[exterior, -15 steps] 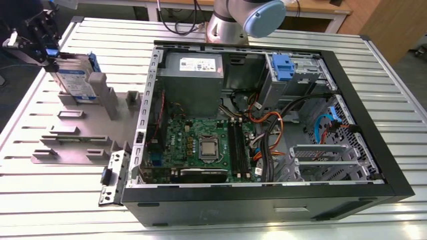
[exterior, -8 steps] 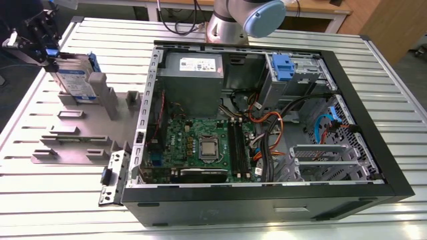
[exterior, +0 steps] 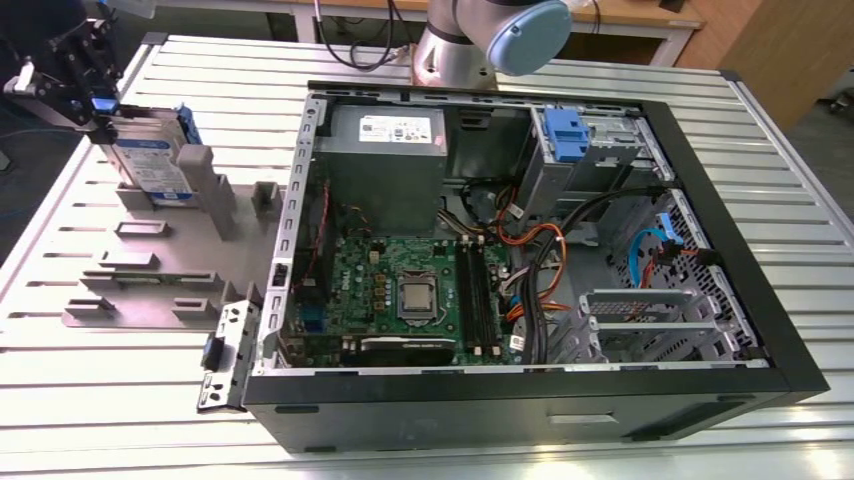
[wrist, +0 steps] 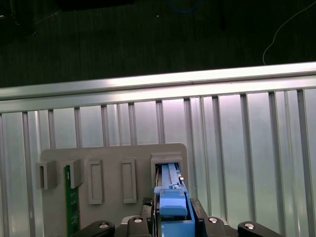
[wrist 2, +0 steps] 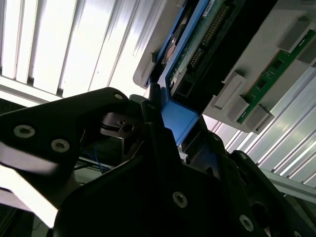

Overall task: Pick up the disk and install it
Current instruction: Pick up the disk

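The disk (exterior: 144,160) is a silver drive with a printed label and blue rails. It stands on edge in a slot of the grey holder plate (exterior: 147,292) at the exterior view's left, outside the computer case (exterior: 534,230). My gripper (exterior: 98,108) is at its upper end, shut on the blue end tab. In both wrist views the blue tab (wrist: 173,207) (wrist 2: 178,118) sits between my black fingers, and the drive's green circuit side (wrist 2: 202,34) runs down into the holder.
The open case holds a grey power supply (exterior: 384,140), a motherboard (exterior: 414,290) and a metal drive bay with a blue bracket (exterior: 566,135) at its far right. A green memory stick (wrist: 72,207) stands in the holder. A slatted aluminium table (exterior: 107,400) lies underneath.
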Controlling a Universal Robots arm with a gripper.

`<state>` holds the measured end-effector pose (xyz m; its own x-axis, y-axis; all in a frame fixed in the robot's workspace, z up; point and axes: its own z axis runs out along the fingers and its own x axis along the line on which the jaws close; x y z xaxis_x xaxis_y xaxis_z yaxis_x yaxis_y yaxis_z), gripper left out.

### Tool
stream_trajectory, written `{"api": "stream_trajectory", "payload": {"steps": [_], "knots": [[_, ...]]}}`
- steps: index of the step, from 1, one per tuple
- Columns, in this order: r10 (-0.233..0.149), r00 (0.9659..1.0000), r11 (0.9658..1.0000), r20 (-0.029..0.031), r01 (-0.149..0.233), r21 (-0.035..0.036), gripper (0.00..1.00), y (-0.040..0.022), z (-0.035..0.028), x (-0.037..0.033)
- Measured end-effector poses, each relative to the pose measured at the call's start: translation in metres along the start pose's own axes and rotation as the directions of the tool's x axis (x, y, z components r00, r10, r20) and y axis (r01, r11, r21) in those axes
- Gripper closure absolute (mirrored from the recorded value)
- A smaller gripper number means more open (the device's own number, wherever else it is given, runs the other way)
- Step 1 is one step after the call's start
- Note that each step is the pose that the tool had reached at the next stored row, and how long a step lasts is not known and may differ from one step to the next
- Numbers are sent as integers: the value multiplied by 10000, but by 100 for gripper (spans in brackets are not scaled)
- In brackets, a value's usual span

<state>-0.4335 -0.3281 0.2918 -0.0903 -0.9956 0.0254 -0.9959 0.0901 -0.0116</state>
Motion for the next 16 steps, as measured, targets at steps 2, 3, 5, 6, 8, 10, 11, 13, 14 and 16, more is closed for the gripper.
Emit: {"api": "stream_trajectory", "payload": {"steps": [2,3,5,6,8,10,11,13,14,16], "knots": [[2,10000,10000,0,-2,-1,58,0,-1,0],[5,10000,10000,0,-5,-1,58,0,-1,0],[42,10000,10000,-1,-42,-2,58,0,-1,0],[75,10000,10000,-1,-75,-3,58,0,-1,0],[114,9999,9999,-3,-114,-5,58,0,-2,0],[115,9999,9999,-2,-115,-4,58,0,-1,0],[116,9999,9999,-2,-116,-4,58,0,-1,0],[117,9999,9999,-2,-117,-4,58,0,-1,0],[116,9999,9999,-1,-116,-3,60,0,-1,0],[117,9999,9999,-1,-117,-4,63,0,-1,0]]}}
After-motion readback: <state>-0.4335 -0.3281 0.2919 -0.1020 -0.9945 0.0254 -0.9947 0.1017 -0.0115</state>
